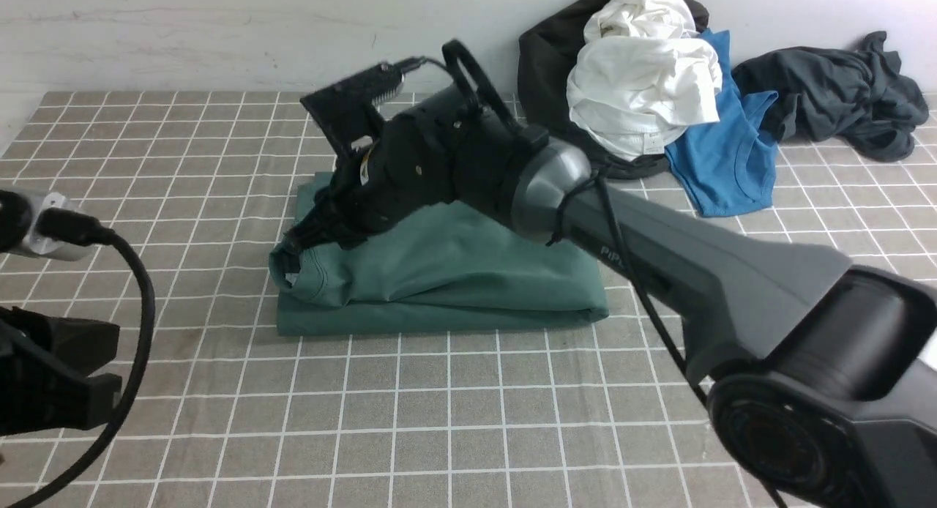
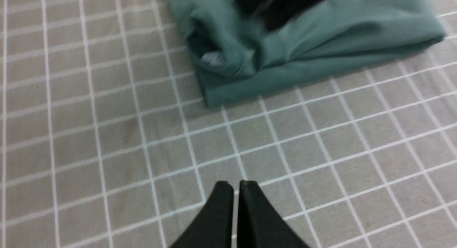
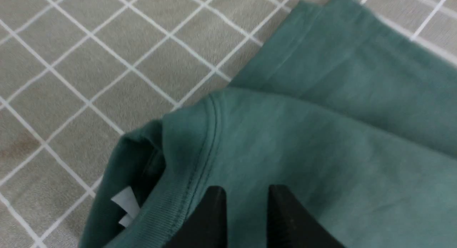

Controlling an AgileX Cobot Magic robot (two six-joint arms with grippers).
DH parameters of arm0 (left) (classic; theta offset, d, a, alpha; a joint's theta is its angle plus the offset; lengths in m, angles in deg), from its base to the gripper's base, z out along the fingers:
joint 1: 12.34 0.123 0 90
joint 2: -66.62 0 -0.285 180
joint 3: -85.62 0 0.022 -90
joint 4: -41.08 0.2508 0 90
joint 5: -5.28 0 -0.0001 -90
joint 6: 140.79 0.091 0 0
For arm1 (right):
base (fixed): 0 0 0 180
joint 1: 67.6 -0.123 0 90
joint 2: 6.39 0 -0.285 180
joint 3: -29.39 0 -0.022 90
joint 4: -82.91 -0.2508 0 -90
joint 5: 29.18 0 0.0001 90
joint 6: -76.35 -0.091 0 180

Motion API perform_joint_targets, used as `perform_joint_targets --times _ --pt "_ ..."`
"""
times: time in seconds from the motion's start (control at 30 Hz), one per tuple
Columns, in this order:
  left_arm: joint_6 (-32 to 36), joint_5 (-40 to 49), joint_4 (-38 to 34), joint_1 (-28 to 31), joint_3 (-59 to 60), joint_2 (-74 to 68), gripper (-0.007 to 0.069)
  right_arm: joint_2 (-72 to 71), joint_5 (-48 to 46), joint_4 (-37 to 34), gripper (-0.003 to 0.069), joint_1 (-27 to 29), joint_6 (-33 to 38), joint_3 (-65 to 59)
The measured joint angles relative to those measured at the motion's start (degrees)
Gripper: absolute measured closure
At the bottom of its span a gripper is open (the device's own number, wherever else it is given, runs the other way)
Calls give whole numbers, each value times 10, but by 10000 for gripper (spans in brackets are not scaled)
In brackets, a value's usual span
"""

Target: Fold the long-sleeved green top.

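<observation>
The green long-sleeved top (image 1: pixel 454 274) lies folded into a thick rectangle in the middle of the checked cloth. Its collar end, with the white neck label (image 1: pixel 293 279), bulges up at the left. My right gripper (image 1: pixel 294 246) reaches across the top and down to that collar end. In the right wrist view its jaws (image 3: pixel 246 191) stand apart just over the fabric (image 3: pixel 321 133) beside the ribbed collar, pinching nothing. My left gripper (image 2: pixel 235 183) is shut and empty, hovering over bare cloth, clear of the top's (image 2: pixel 303 44) near corner.
A heap of clothes lies at the back right against the wall: a white garment (image 1: pixel 644 76) on a black one (image 1: pixel 549 47), a bright blue T-shirt (image 1: pixel 732 157) and a dark grey garment (image 1: pixel 834 91). The grey checked cloth (image 1: pixel 439 420) covers the table.
</observation>
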Motion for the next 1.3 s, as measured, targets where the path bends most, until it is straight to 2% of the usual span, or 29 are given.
perform_joint_targets --times 0.03,0.1,0.17,0.2,0.23,0.3,0.33,0.4,0.43,0.47,0.5,0.53,0.63,0.97,1.17,1.3 --pt "6 0 -4 0 1 2 619 0 3 -3 551 0 0 -1" --pt "82 0 -60 0 15 25 619 22 51 -49 638 0 2 -5" --pt "126 0 -91 0 28 37 619 24 75 -72 653 0 8 -6" --pt "195 0 -137 0 51 55 619 20 103 -95 665 -1 33 -3" --pt "233 0 -165 0 62 70 619 14 109 -100 669 -1 51 5" --pt "296 0 -199 0 76 96 619 -1 97 -101 670 2 80 20" --pt "302 0 -203 0 78 96 619 -6 95 -101 670 3 86 22" --pt "346 -1 -234 0 89 128 619 -36 58 -98 670 12 102 33" --pt "371 -1 -255 0 100 154 619 -67 1 -97 670 27 107 40" --pt "373 -1 -256 0 102 156 619 -70 1 -97 670 28 107 40" --pt "379 -1 -265 0 110 179 619 -90 -60 -94 670 45 107 42" --pt "379 -1 -265 0 113 191 619 -96 -83 -91 670 53 107 40" --pt "379 -2 -269 0 123 216 619 -94 -108 -91 670 60 107 16" --pt "379 -63 -275 0 158 247 619 24 -66 -115 670 -10 120 -10" --pt "379 -65 -277 0 158 247 619 8 -57 -118 670 -24 153 79" --pt "379 -65 -277 0 159 249 619 -77 -77 -114 670 -12 157 103"
